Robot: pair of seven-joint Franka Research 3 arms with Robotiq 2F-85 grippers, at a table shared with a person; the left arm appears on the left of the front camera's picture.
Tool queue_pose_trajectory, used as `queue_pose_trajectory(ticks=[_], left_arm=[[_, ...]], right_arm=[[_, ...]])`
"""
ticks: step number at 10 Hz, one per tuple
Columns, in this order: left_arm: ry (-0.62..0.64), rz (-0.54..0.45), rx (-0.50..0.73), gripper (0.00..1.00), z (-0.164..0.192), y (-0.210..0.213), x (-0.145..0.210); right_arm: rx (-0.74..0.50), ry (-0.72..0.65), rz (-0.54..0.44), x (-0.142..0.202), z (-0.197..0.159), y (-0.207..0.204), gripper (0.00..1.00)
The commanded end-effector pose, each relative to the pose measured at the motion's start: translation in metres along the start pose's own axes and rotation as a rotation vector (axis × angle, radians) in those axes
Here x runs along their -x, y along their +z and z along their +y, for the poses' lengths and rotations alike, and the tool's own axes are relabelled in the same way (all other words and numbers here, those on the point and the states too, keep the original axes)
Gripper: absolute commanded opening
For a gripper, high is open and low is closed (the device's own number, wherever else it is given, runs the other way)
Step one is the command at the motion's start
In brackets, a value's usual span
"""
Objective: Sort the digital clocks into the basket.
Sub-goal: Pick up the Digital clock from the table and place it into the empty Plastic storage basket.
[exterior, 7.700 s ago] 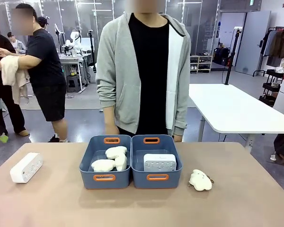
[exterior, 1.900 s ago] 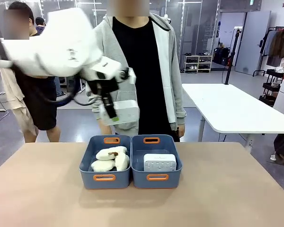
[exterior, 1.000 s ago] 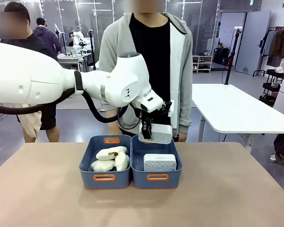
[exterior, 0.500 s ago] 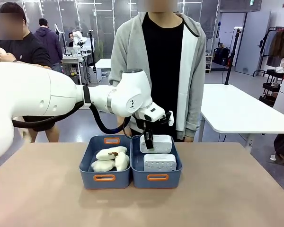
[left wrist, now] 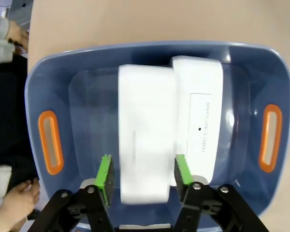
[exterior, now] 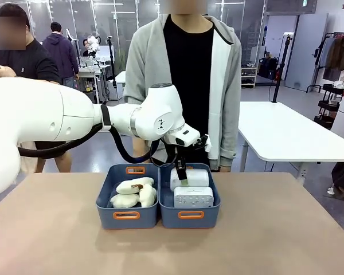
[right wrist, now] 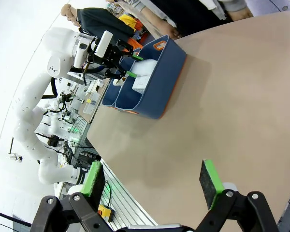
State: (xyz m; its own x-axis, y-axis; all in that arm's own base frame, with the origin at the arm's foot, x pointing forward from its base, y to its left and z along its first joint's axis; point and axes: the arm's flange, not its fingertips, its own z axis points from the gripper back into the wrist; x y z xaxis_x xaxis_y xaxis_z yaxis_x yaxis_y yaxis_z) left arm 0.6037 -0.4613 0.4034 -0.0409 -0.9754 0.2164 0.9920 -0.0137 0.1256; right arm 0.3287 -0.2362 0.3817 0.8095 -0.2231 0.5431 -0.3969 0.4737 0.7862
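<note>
clock [left wrist: 146,145] between left jaws, green pads [left wrist: 105,173] flanking, over basket [left wrist: 48,87]

Glossy white rounded arm links, black cable loop, black tool [left wrist: 141,178] with green pads [left wrist: 105,174].
</note>
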Motion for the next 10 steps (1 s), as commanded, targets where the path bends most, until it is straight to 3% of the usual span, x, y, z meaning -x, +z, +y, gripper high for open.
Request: queue_pose_trajectory(ticks=[1,2,3,5,10], left_arm=[[-0.003,-0.002,0.032,0.78,0.008,0.005,-0.007],[-0.001,-0.004,0.036,0.82,0.008,0.006,-0.007],[0.001,-0.005,0.035,0.93,0.007,0.007,-0.006],[0.014,-0.001,0.033,1.00,0.007,0.011,-0.003],[0.001,0.001,0.000,1.00,0.002,0.004,0.000]], right_arm=[[0.010,-0.012,0.013,0.000,0.004,0.002,1.00],[0.010,-0.012,0.013,0.000,0.004,0.002,1.00],[0.010,-0.012,0.013,0.000,0.004,0.002,1.00],[0.010,-0.012,0.013,0.000,0.004,0.002,1.00],[0.010,-0.012,0.013,0.000,0.004,0.002,1.00]])
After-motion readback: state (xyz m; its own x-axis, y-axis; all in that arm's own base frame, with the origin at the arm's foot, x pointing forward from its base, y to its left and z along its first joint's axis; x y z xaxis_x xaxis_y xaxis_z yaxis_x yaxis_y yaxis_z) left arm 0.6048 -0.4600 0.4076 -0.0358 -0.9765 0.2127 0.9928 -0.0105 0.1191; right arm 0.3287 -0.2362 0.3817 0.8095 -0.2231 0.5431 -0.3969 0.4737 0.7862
